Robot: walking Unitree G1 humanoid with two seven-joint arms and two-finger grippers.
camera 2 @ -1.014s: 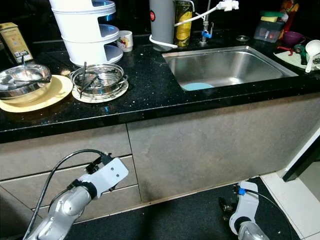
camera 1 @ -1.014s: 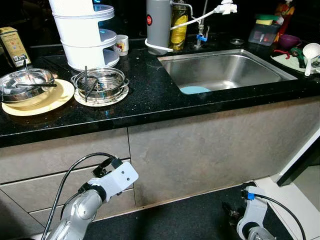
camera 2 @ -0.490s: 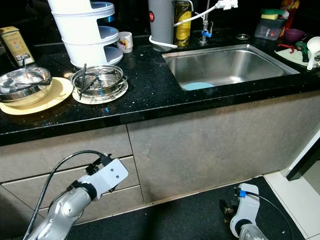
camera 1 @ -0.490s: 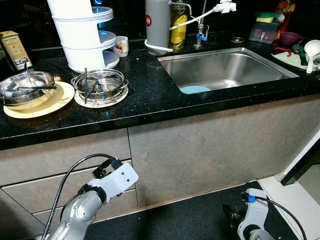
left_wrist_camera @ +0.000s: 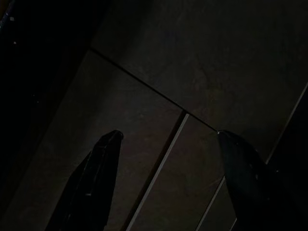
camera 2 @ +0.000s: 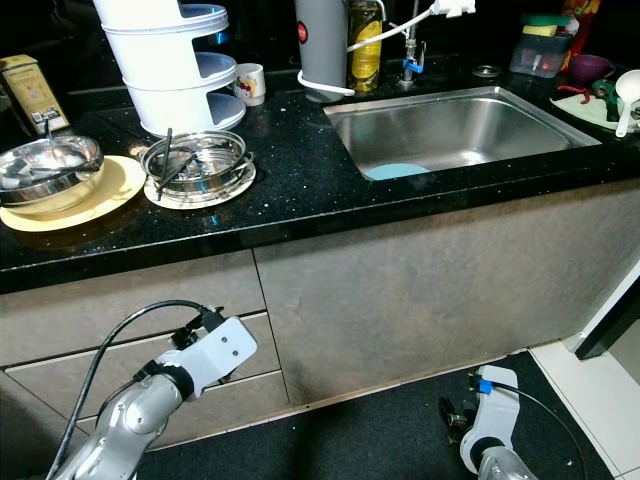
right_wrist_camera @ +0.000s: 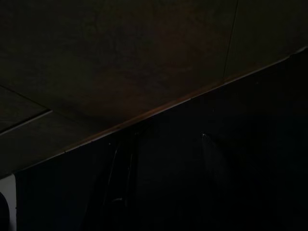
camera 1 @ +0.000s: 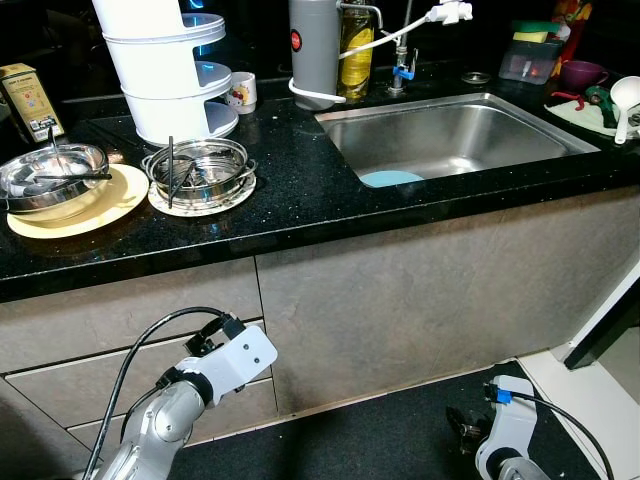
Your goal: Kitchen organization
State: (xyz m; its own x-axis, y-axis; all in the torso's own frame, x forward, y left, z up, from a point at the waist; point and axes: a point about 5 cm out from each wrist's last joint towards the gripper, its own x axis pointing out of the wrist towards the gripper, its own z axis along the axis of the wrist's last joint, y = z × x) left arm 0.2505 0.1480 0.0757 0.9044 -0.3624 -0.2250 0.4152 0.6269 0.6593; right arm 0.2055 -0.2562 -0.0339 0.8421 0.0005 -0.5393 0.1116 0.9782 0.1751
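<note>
Steel bowls (camera 1: 200,165): two, on plates, utensils inside, up on the counter (camera 1: 300,190) above both grippers.
Labels: none readable.
Left gripper (left_wrist_camera: 166,144): fingers apart, empty.
Right gripper (right_wrist_camera: 163,144): apart, empty.

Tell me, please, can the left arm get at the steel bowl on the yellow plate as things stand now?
Probably not yet. The left gripper hangs low, open, before the drawer fronts, beneath the overhanging counter edge. The steel bowl sits above on the yellow plate; the arm must rise first.
</note>
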